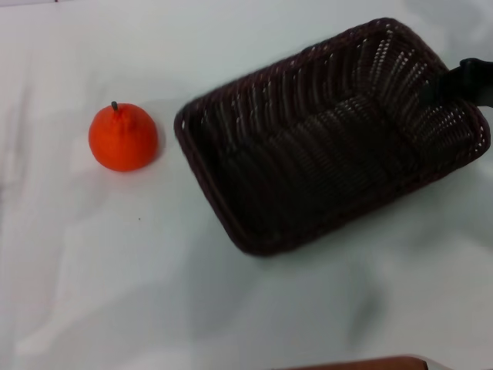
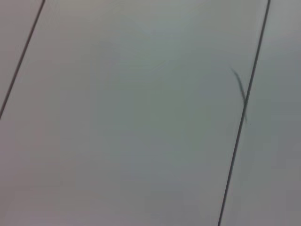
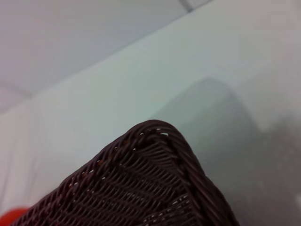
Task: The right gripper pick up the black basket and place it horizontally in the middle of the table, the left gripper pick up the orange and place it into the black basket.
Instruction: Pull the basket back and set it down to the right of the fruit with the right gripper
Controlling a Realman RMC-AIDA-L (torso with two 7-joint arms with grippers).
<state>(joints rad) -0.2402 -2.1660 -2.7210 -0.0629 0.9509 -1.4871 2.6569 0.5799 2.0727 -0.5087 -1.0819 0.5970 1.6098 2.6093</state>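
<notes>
Nearest the head camera, a reddish-brown strip (image 1: 362, 362) crosses the bottom edge of the frame; what it belongs to cannot be told. White table (image 1: 115, 285) fills the scene and carries no readable writing, brand or label, nor does anything resting on it. Black basket (image 1: 331, 135), the largest item, sits right of centre, turned at an angle, with its open side facing up and its far-right end touching the right gripper (image 1: 461, 83). That gripper enters from the right edge at the basket's braided rim; whether its fingers are clamped on the rim or merely beside it cannot be told. Right wrist view: one rounded corner of the basket (image 3: 155, 179) over the table, and a sliver of the orange (image 3: 9, 219) at the frame edge. Orange (image 1: 123, 137), stem nub upward, rests on the table just left of the basket, apart from it and well away from the right gripper. Left wrist view shows only a pale surface crossed by thin dark lines (image 2: 244, 108).
</notes>
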